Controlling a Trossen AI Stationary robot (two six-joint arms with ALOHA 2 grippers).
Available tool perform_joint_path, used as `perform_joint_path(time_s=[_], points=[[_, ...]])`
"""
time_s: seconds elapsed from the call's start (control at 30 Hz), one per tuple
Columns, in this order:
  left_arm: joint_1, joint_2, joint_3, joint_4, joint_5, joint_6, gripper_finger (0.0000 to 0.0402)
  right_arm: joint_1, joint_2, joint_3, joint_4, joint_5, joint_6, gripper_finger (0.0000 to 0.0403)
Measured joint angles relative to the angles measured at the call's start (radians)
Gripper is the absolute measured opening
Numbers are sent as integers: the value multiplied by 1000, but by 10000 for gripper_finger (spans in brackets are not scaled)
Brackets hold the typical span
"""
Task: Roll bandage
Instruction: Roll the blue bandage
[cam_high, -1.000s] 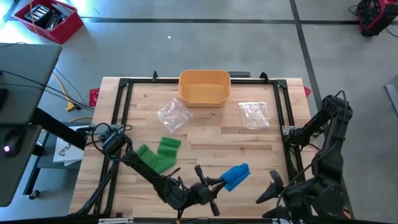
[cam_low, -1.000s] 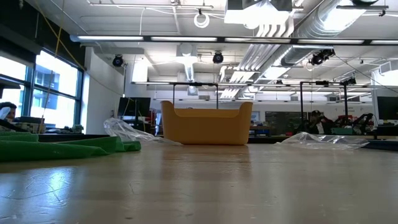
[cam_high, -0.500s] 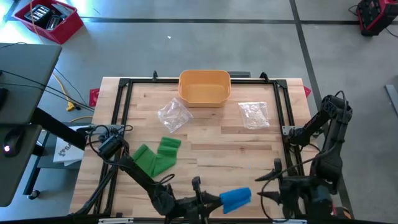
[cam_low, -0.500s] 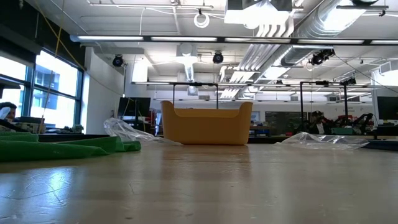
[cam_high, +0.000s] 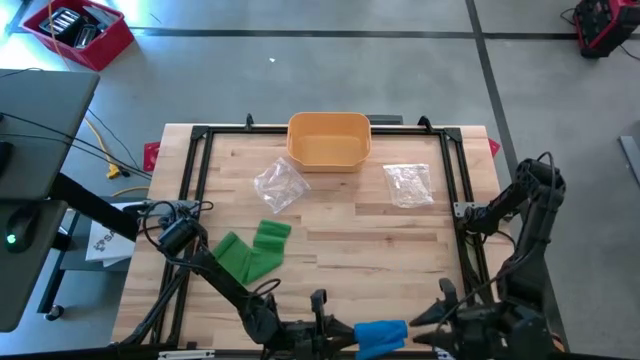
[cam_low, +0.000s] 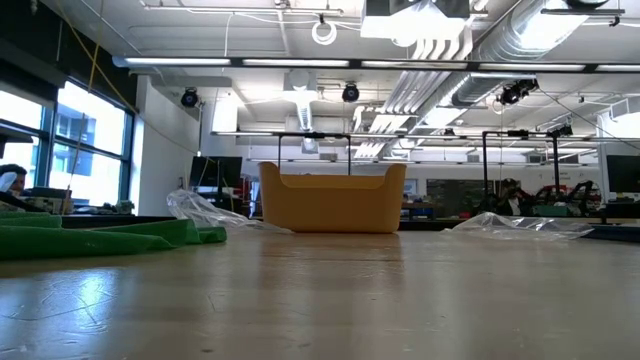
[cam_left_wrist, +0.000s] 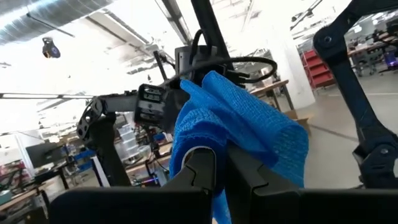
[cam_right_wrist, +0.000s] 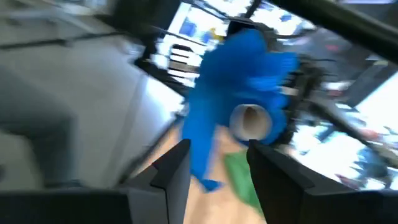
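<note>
A blue bandage (cam_high: 381, 336), partly wound on a cardboard core (cam_right_wrist: 251, 121), hangs in the air over the table's near edge. My left gripper (cam_high: 335, 334) is shut on it. My right gripper (cam_high: 428, 322) stands just to the bandage's right, open and pointing at it. In the right wrist view the core end of the blue bandage (cam_right_wrist: 242, 93) shows just beyond the two spread fingers. A green bandage (cam_high: 254, 249) lies loosely unrolled on the table's left half, flat on the wood. My left gripper pinches the blue bandage's loose cloth (cam_left_wrist: 205, 140) between its two fingers, coming level from the table's left and tipped slightly up. Several folded layers bulge out past the fingertips. The bandage is lifted clear of the table, and a tail hangs below the fingers.
A yellow bin (cam_high: 329, 140) stands at the far edge's middle. Two clear plastic bags (cam_high: 279, 185) (cam_high: 408, 184) lie in front of it, left and right. A black frame (cam_high: 200, 150) runs round the table top. Bare wood lies between the bags and the near edge.
My left gripper has carried the blue bandage toward the table's near edge and tipped upward; the bandage stays clear of the wood. My right gripper has partly closed and now faces the roll's core end.
</note>
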Motion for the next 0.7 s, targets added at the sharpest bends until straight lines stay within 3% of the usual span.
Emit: perform_joint_path(time_s=[0.1, 0.37, 0.5, 0.7], points=[[0, 0, 0, -2, 0, -6, 12, -1, 13, 0, 37, 60, -68, 139], [2, 0, 0, -3, 0, -21, 12, -23, 15, 2, 53, -39, -126, 117], [4, 0, 0, -5, -2, -32, 12, -43, 15, 3, 55, -38, -144, 98], [6, 0, 0, -7, -1, -62, 12, -46, 15, 3, 62, -40, -299, 68]])
